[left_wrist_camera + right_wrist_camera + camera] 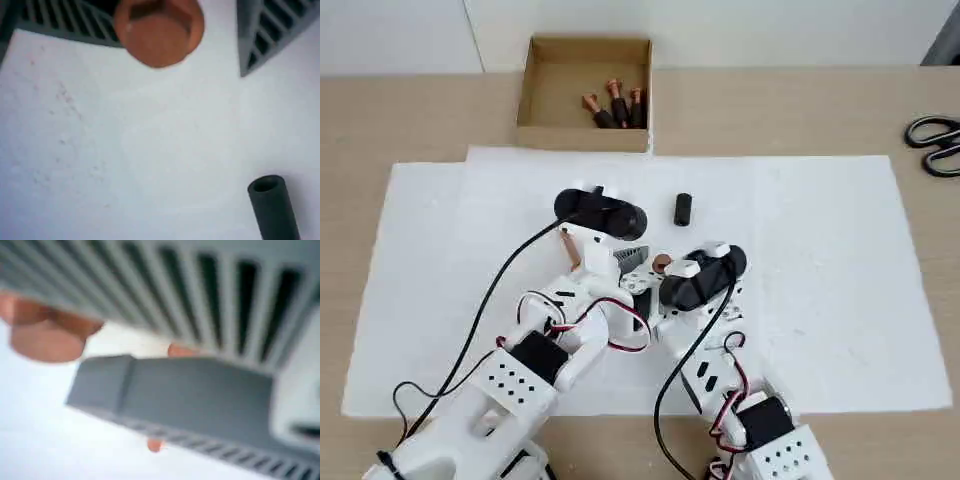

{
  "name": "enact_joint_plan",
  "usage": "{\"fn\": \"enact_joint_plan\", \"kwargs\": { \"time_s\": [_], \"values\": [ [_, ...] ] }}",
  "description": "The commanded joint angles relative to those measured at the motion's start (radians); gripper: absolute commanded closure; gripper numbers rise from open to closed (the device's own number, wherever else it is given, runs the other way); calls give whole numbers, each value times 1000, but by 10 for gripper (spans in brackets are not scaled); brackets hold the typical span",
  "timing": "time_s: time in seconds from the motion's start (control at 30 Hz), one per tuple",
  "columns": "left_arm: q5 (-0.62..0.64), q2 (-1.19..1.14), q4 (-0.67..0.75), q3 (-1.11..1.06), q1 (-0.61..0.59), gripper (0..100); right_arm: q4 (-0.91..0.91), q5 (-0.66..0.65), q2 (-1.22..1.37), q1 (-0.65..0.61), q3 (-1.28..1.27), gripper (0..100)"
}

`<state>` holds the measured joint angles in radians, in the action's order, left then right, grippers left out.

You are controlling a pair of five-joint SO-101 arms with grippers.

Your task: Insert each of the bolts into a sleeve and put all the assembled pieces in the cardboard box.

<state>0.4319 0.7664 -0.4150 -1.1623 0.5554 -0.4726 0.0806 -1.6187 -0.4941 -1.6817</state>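
High view: right jaws grasping copper bolt [662, 262], left jaws released. Best to square shank with black sleeve [682, 209] bore before pushing.

The scissors [934, 145] are cut off by the high view's right edge, and the arms [570, 340] by its lower edge. The bolt [662, 263] between the arms shows only its head, the shank being hidden. In the left wrist view, the picture's edge clips the bolt head and the sleeve [272, 207]. In the right wrist view the bolt is a blurred orange shape, largely covered.
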Motion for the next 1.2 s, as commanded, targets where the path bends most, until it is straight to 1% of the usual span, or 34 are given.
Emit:
{"fn": "enact_joint_plan", "kwargs": {
  "time_s": [0.0,0.1,0.2,0.5,0.6,0.67,0.7,0.8,0.87,1.0,1.1,1.17],
  "values": [
    [3,11,-103,84,3,695,5,8,-19,4,-9,995],
    [0,11,-178,162,0,695,5,8,-19,4,-9,995],
    [-25,9,-215,199,-55,695,5,8,-19,4,-9,995],
    [-153,9,-218,208,-388,695,4,9,-18,4,-9,995],
    [-218,11,-264,228,-517,695,4,9,-18,4,-9,995],
    [-261,11,-347,286,-624,698,4,8,-18,7,-9,995],
    [-279,11,-410,331,-678,698,4,6,-18,16,-6,995],
    [-307,9,-647,552,-790,698,4,-6,-18,73,26,995],
    [-307,3,-795,702,-842,698,4,-46,-18,120,69,995],
    [-333,3,-1019,912,-890,698,-71,-104,-4,166,227,995],
    [-353,8,-1132,974,-895,698,-97,-132,93,183,371,995],
    [-344,9,-1178,989,-895,698,-62,-141,214,188,483,995]
  ]
}}
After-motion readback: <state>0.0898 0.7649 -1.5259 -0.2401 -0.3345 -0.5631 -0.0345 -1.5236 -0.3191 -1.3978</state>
